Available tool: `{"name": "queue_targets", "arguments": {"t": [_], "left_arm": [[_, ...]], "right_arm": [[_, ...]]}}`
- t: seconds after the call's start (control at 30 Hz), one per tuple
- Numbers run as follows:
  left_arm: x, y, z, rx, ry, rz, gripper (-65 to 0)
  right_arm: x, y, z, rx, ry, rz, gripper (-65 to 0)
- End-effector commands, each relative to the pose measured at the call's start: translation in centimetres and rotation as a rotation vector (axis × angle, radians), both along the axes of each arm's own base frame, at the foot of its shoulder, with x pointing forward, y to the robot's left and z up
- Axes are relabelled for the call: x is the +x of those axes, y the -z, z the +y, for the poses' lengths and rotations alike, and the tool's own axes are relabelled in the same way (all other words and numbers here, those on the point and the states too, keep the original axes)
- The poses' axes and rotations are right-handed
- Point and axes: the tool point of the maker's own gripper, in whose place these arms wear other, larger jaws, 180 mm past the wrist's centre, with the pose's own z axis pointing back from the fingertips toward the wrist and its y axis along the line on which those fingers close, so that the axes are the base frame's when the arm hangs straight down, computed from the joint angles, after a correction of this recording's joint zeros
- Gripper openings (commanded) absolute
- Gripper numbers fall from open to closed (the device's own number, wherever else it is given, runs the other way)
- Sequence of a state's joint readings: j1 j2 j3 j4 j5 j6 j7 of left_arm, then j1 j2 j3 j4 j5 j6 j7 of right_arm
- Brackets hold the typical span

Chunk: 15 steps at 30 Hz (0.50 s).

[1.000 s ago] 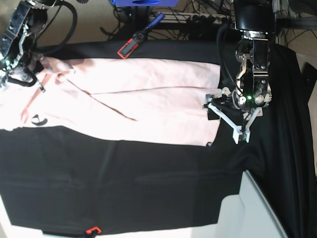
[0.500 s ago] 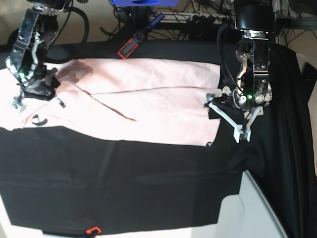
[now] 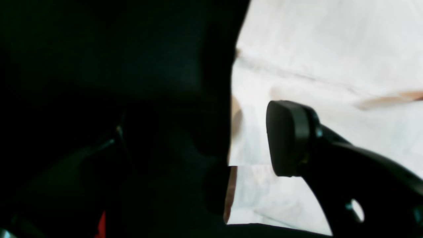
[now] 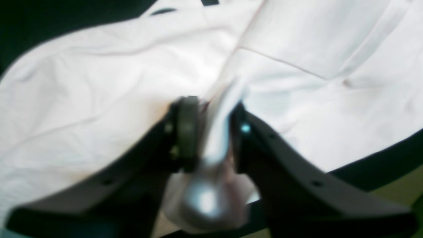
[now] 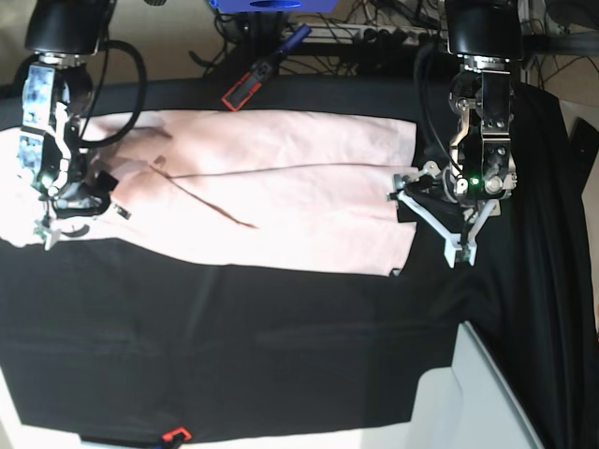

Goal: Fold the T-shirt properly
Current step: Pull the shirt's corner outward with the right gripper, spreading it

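- A pale pink T-shirt [image 5: 281, 201] lies spread across the far half of the black table cloth [image 5: 281, 355].
- The right gripper [image 4: 211, 132], jaws narrowly parted, straddles a raised fold of fabric.
- The left gripper [image 5: 440, 220] hovers wide apart beside the shirt's edge, empty.

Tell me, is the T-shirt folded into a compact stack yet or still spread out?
Partly folded. The T-shirt lies as one long band across the black table cloth, with a diagonal crease and an overlapping layer, not a compact stack.
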<state>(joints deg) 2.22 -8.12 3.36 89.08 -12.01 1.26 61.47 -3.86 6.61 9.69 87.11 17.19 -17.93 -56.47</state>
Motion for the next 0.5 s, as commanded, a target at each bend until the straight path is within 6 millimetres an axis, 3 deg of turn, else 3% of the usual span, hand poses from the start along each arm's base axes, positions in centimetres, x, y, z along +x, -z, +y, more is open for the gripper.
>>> {"name": "queue_targets", "arguments": {"t": [0.0, 0.13, 0.2, 0.27, 0.33, 0.47], "left_arm": [[1.0, -1.0, 0.2, 0.008, 0.007, -0.04, -14.1], [1.0, -1.0, 0.2, 0.011, 0.006, -0.041, -14.1], [1.2, -1.1, 0.3, 0.013, 0.006, -0.044, -14.1], [1.2, -1.2, 0.2, 0.008, 0.006, -0.045, -14.1], [1.1, -1.1, 0.2, 0.01, 0.006, -0.042, -14.1], [0.4, -0.6, 0.4, 0.016, 0.006, -0.027, -14.1]], "right_arm": [[1.4, -1.5, -0.7, -0.036, -0.017, -0.052, -43.5], [3.0, -4.6, -0.5, -0.068, -0.049, -0.15, -42.5], [4.4, -7.1, -1.2, -0.113, -0.045, -0.25, -42.5], [5.4, -9.6, -3.5, -0.205, -0.05, -0.336, -42.5], [5.6, -10.4, -5.7, -0.273, -0.052, -0.35, -42.5], [4.1, -8.3, -12.4, -0.299, 0.107, -0.257, -42.5]]}}
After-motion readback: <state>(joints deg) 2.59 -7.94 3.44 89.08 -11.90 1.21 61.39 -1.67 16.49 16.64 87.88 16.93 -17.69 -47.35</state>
